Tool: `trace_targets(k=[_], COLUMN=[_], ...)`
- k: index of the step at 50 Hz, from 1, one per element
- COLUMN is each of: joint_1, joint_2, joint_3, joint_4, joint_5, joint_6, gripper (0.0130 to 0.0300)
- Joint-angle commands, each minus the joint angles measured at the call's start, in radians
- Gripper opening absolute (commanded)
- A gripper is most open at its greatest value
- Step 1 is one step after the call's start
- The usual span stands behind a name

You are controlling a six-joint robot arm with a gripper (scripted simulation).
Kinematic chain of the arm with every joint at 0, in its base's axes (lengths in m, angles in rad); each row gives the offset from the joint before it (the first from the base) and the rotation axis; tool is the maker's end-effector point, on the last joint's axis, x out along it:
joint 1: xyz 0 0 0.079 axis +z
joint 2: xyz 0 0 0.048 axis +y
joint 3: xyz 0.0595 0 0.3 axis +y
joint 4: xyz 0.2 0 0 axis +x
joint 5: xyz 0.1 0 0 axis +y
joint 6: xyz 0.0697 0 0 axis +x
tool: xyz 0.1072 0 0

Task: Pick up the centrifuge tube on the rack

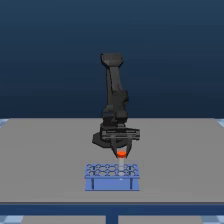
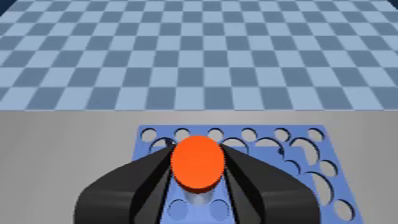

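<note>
From my seat I see a flat grey table (image 1: 45, 160) under a plain dark blue backdrop, and the wrist camera shows a blue-and-pale checkered floor (image 2: 195, 50) stretching away past the table's far edge. The black arm (image 1: 116, 95) rises from the middle of the table and bends down toward the light-blue rack (image 1: 112, 177), which sits near the table's front edge in the exterior view, its top dotted with rows of round holes and two dark posts on its front face. The gripper (image 1: 121, 154) hangs just above the rack's top, a little toward the exterior view's right of its middle. Between its two dark fingers (image 2: 258, 185) I can see the round orange-red cap of the tube (image 2: 197, 162); the fingers sit close along both sides of the cap and appear to pinch it, though I cannot make out the exact contact. The tube stands upright, its long axis vertical, cap up and the tip pointing down into the rack; in the wrist view I look almost straight down on the cap, so only a short part of the pale body below it shows. I cannot tell whether the tip is in a hole or just clear of it. I can read no writing, label or brand anywhere.
</note>
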Motion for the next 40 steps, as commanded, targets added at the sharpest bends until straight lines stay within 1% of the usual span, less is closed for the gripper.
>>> trace_targets(k=[1,7,9,12,14,17,19,22,24,27,29,32,34,37,39,40], joint_1=[0.000,0.000,0.000,0.000,0.000,0.000,0.000,0.000,0.000,0.000,0.000,0.000,0.000,0.000,0.000,0.000], joint_2=[-0.005,-0.017,-0.017,-0.027,-0.027,-0.038,-0.038,-0.049,-0.049,-0.060,-0.060,-0.071,-0.071,-0.082,-0.082,-0.087], joint_3=[-0.003,-0.009,-0.009,-0.014,-0.014,-0.020,-0.020,-0.026,-0.026,-0.033,-0.033,-0.040,-0.040,-0.047,-0.047,-0.051], joint_4=[0.013,0.050,0.050,0.083,0.083,0.125,0.125,0.174,0.174,0.231,0.231,0.296,0.296,0.369,0.369,0.408], joint_5=[0.006,0.021,0.021,0.034,0.034,0.047,0.047,0.060,0.060,0.073,0.073,0.086,0.086,0.097,0.097,0.102], joint_6=[-0.014,-0.052,-0.052,-0.087,-0.087,-0.130,-0.130,-0.180,-0.180,-0.239,-0.239,-0.305,-0.305,-0.379,-0.379,-0.419], gripper=[0.0130,0.0130,0.0130,0.0130,0.0130,0.0130,0.0130,0.0130,0.0130,0.0130,0.0130,0.0130,0.0130,0.0130,0.0130,0.0130])
